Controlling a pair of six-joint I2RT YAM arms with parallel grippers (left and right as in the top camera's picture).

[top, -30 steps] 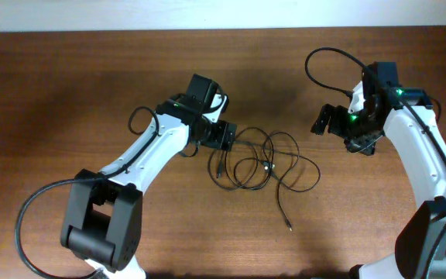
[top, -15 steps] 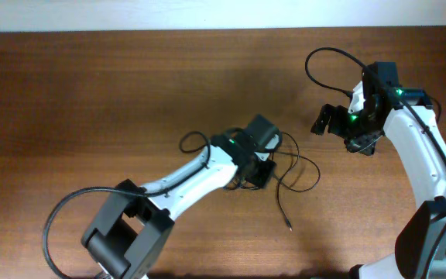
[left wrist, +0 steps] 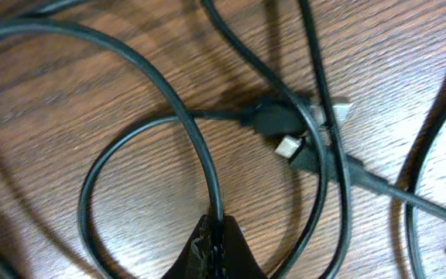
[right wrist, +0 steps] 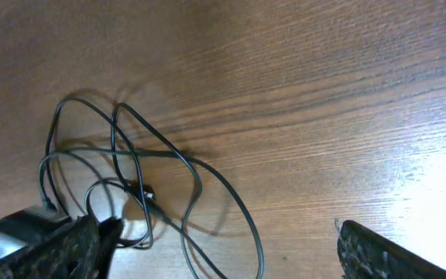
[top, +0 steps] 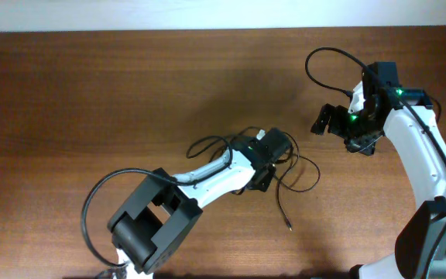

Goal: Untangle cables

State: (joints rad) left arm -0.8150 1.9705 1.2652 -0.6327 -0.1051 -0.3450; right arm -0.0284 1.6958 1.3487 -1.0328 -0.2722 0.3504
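Surface: dark brown wood-grain tabletop [top: 91,93], spanning the whole overhead view. Narrow white wall strip [top: 207,14] along its far edge at 12 o'clock.

Just right of table centre: thin black flexible cables [top: 300,172], bunched in overlapping loops and lying flat on the wood. One loose strand trailing toward 5 o'clock, ending in a small plug [top: 289,227].

Over the bundle's left side: left gripper [left wrist: 219,236], on an arm extended from 7 o'clock, fingers pressed together on a single looping strand. In the wrist view, two silver-tipped plugs [left wrist: 289,146] crossing at 1 o'clock of the fingertips.

At 2 o'clock of the bundle: right gripper [top: 323,121], well apart from it and held high above the wood, fingers spread wide.

At 11 o'clock of the right wrist: arching thicker black arm cable [top: 324,62].

Room for moving: broad bare wood from 8 through 12 o'clock of the bundle, with a narrower band toward 6 o'clock. On the 3 o'clock side, bounded by the right arm's white link [top: 424,163].
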